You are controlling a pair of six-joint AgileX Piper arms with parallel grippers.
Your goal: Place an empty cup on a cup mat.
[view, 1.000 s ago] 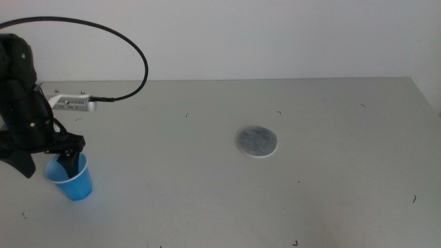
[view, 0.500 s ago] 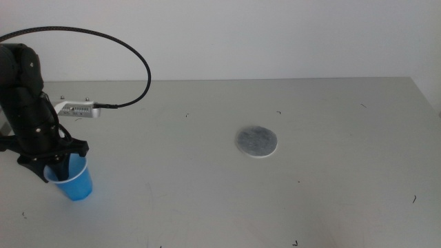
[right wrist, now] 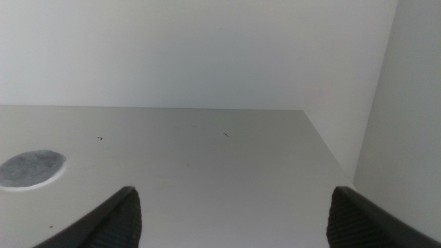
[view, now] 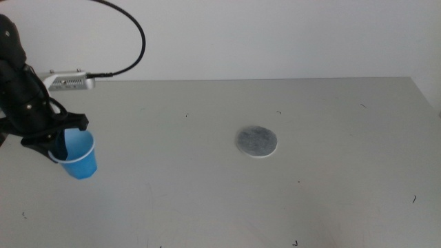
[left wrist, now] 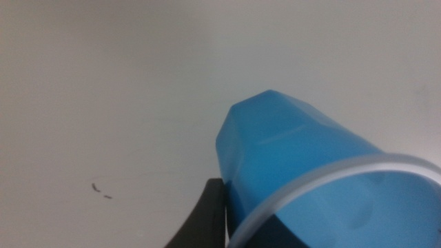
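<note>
The cup point(view: 78, 155) is gripped at its rim by the left jaws point(view: 60, 141), tilted and apparently lifted off the counter point(view: 207, 186). The left wrist view shows one jaw outside the cup's wall point(left wrist: 303, 165) and one inside. The mat point(view: 257, 141) sits well apart from those jaws, bare counter between. The right jaws point(right wrist: 231, 213), seen only in their own view, are spread wide and holding nothing, with the mat point(right wrist: 31, 168) off to one side.

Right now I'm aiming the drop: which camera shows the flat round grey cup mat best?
The middle view: the whole flat round grey cup mat lies unobstructed. The right wrist view shows it cropped by the frame edge; the left wrist view misses it.
</note>
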